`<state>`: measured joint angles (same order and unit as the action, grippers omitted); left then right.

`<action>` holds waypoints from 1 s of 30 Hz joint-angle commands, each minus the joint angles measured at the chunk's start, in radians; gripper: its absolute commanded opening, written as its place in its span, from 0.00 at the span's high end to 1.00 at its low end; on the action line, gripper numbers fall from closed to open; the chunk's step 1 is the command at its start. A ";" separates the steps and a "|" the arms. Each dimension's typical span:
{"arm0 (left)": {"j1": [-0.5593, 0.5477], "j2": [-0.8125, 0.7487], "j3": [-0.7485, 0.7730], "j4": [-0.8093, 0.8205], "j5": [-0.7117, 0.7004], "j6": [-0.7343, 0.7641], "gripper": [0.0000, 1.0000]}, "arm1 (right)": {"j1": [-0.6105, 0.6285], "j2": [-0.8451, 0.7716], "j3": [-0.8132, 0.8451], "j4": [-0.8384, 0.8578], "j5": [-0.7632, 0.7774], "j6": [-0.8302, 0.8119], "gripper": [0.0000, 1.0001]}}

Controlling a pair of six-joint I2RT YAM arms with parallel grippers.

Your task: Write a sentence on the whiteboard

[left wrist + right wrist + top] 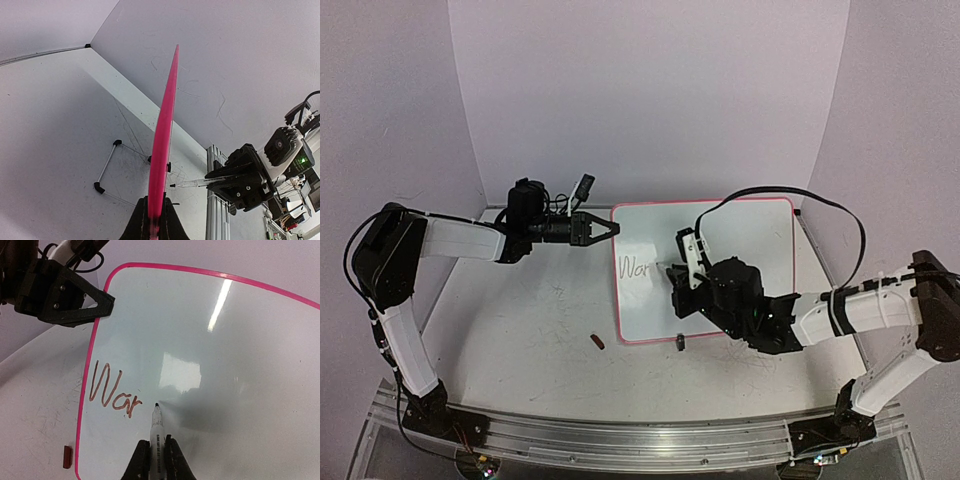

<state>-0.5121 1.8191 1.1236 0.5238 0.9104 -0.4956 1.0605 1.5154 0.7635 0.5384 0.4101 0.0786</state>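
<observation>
The whiteboard [750, 250] with a pink frame stands tilted on the table, with "War" [635, 268] written in red-brown near its left edge. My left gripper [610, 229] is shut on the board's left edge near the far corner. In the left wrist view the frame [165, 135] shows edge-on between the jaws of that gripper [156, 215]. My right gripper [157, 452] is shut on a marker [157, 427]. The marker's tip sits at the board surface [225, 340] just right of the "r" [131, 407]. The right gripper [682, 275] hovers over the board's left half.
A small red-brown piece [598, 342] lies on the table near the board's near-left corner, also in the right wrist view [67, 456]. A black clip foot [681, 343] sits at the board's near edge. A thin wire bracket [106, 169] is the stand behind the board. Walls enclose the back and sides.
</observation>
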 commanded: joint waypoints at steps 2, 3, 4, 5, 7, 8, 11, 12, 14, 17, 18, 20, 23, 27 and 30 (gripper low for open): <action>-0.017 -0.015 0.007 -0.027 0.000 -0.020 1.00 | 0.000 0.012 0.038 0.041 -0.030 -0.015 1.00; -0.017 -0.016 0.007 -0.027 -0.001 -0.020 1.00 | -0.001 0.020 0.045 0.041 -0.037 -0.019 1.00; -0.017 -0.015 0.007 -0.027 0.000 -0.020 1.00 | 0.000 0.029 0.053 0.039 -0.042 -0.021 1.00; -0.016 -0.016 0.007 -0.027 0.000 -0.020 1.00 | 0.000 0.036 0.059 0.036 -0.044 -0.022 1.00; -0.016 -0.018 0.007 -0.027 0.000 -0.020 1.00 | 0.000 0.041 0.063 0.034 -0.043 -0.022 1.00; -0.017 -0.019 0.008 -0.027 0.002 -0.020 1.00 | 0.000 0.042 0.063 0.035 -0.040 -0.021 1.00; -0.017 -0.020 0.007 -0.028 0.001 -0.020 1.00 | 0.000 0.045 0.069 0.036 -0.034 -0.021 1.00; -0.017 -0.020 0.007 -0.028 0.002 -0.020 1.00 | 0.000 0.046 0.071 0.035 -0.029 -0.021 1.00; -0.016 -0.021 0.007 -0.027 0.003 -0.020 1.00 | 0.000 0.049 0.072 0.035 -0.016 -0.019 1.00; -0.017 -0.021 0.007 -0.027 0.002 -0.020 1.00 | 0.000 0.050 0.073 0.035 -0.007 -0.020 1.00; -0.016 -0.021 0.007 -0.027 0.002 -0.020 1.00 | 0.000 0.051 0.074 0.035 -0.005 -0.019 1.00; -0.017 -0.021 0.007 -0.028 0.003 -0.020 1.00 | 0.000 0.056 0.078 0.032 -0.001 -0.019 1.00; -0.017 -0.021 0.007 -0.027 0.004 -0.020 1.00 | 0.000 0.062 0.081 0.028 0.010 -0.017 1.00; -0.017 -0.022 0.007 -0.027 0.003 -0.020 1.00 | 0.000 0.068 0.084 0.024 0.024 -0.022 1.00; -0.017 -0.023 0.007 -0.027 0.003 -0.018 1.00 | -0.001 0.071 0.085 0.019 0.039 -0.029 1.00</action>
<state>-0.5121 1.8191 1.1236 0.5237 0.9125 -0.4956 1.0609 1.5715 0.8097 0.5415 0.4062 0.0662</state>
